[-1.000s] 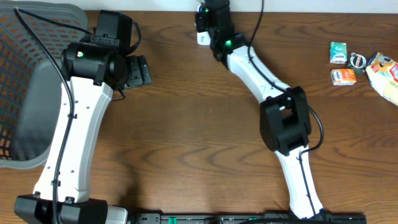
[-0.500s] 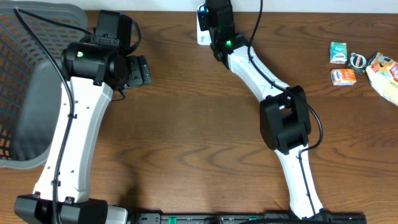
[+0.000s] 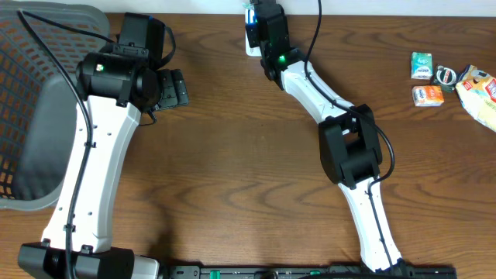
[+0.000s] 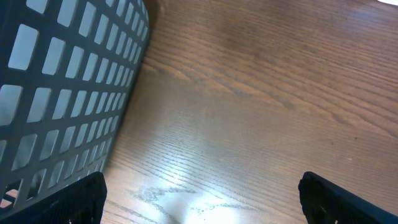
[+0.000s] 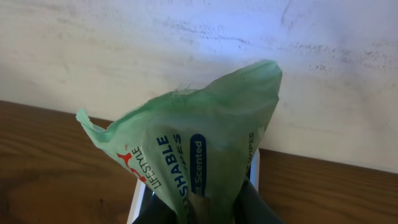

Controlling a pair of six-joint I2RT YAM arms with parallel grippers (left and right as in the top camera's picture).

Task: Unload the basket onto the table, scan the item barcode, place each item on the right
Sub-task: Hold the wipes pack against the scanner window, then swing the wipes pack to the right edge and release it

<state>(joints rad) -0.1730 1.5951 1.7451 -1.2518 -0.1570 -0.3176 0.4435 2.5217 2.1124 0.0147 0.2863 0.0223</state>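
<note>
The item is a crumpled green wipes packet (image 5: 199, 143) with blue and red lettering. My right gripper (image 5: 208, 205) is shut on its lower end and holds it up in front of a pale wall. A white scanner base (image 5: 138, 198) shows just behind and below the packet. From overhead, the right gripper (image 3: 263, 27) sits at the table's far edge over that white scanner (image 3: 251, 48), and the wrist hides the packet. No barcode shows on the packet's visible face. My left gripper (image 3: 172, 87) is open and holds nothing, with bare wood between its fingertips (image 4: 81, 199).
A dark grey mesh basket (image 3: 39, 101) fills the far left, and its wall (image 4: 62, 93) stands close to the left gripper. Several small packets lie at the back right, among them a green one (image 3: 421, 65), an orange one (image 3: 427, 95) and a snack bag (image 3: 480, 89).
The right wrist has come down slightly with the packet, and its elbow followed. The left arm has not moved.
</note>
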